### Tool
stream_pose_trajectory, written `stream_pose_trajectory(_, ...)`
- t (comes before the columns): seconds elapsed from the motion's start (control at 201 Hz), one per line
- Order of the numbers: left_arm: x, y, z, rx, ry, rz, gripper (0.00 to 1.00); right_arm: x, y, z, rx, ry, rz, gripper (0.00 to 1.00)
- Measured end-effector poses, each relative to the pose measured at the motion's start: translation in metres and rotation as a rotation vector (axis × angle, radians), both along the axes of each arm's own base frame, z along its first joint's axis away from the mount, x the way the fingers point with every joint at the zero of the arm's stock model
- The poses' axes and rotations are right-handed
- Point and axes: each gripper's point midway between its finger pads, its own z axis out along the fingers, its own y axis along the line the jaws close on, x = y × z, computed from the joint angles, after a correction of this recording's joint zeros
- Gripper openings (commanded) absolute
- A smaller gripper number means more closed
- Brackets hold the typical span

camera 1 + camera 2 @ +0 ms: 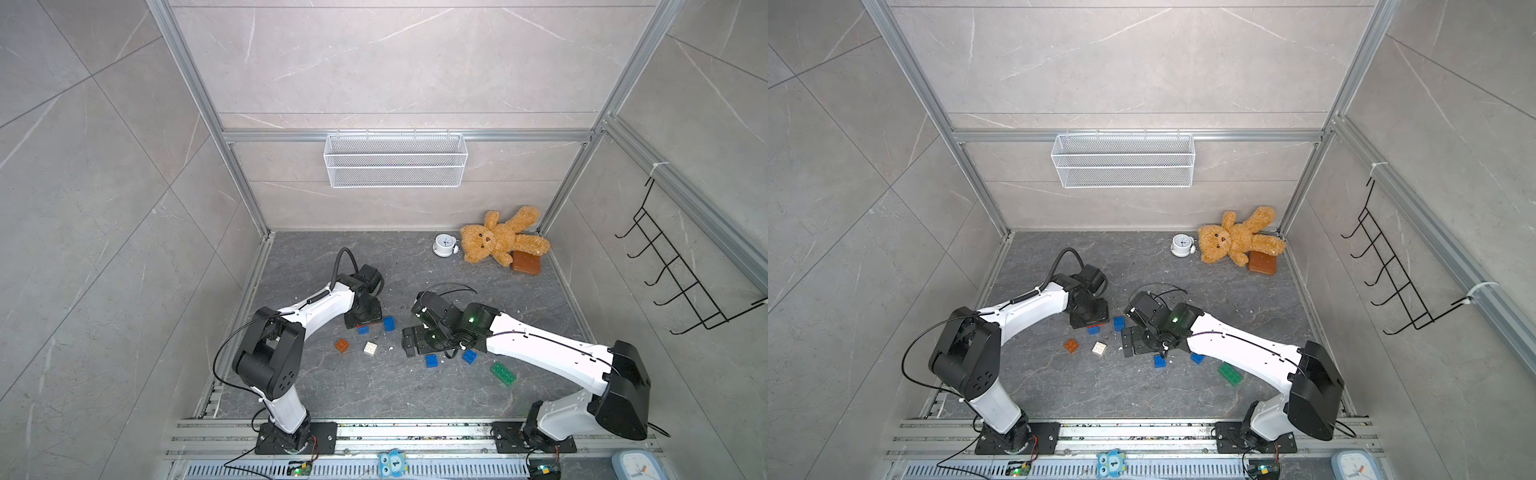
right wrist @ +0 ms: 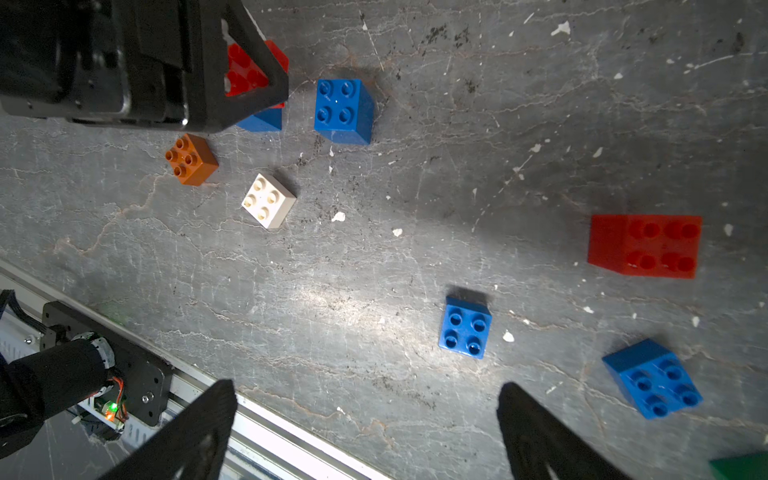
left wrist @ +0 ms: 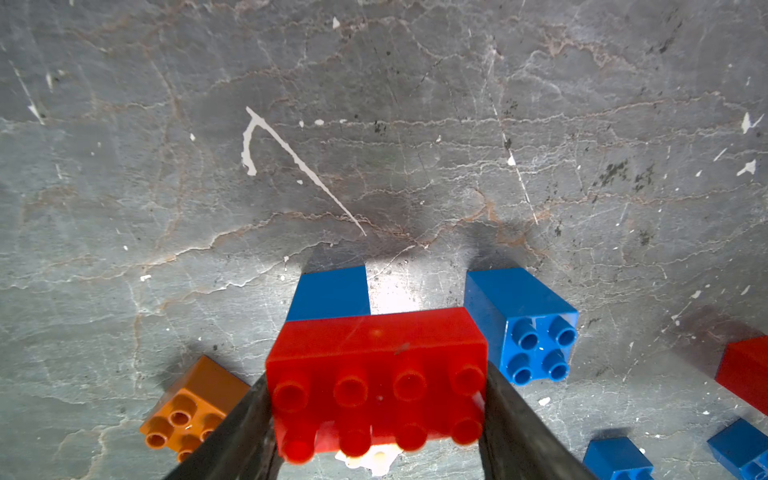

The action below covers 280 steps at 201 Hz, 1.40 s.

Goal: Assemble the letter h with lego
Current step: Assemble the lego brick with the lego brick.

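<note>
- Seating the long red brick (image 3: 376, 345) looks like the step in hand. It should go straight down and level, so that its underside locks onto the studs below instead of tipping off one end.
- The left end effector (image 3: 376, 399) is about half closed, its fingers (image 3: 241, 424) clamped on the brick's two short ends.
- One end of the long red brick sits over a blue brick (image 3: 330, 293). A second blue brick (image 3: 523, 320) stands just beside the other end; whether they touch I cannot tell.
- Letting go seems wise only once the brick sits flat.
- The right end effector (image 2: 365, 415) hangs wide open and empty above the surface (image 2: 374, 270). A loose blue brick (image 2: 465, 326), a white brick (image 2: 269, 200) and a square red brick (image 2: 646, 245) lie apart from one another on the surface below it.
</note>
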Motion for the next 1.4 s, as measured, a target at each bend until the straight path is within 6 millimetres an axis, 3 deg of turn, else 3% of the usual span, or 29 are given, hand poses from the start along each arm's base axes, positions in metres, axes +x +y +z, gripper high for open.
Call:
stream_pose_trajectory(0.788, -0.0011, 0.0017, 0.0073, -0.006, -0.01, 0.022, 0.0, 0.0006, 0.002, -0.0037, -0.002, 0.007, -0.001, 1.0)
stream_pose_trajectory(1.396, -0.0028, 0.0022, 0.0004, -0.005, -0.003, 0.023, 0.0, 0.0005, 0.0031, -0.0033, 0.003, 0.008, 0.001, 1.0)
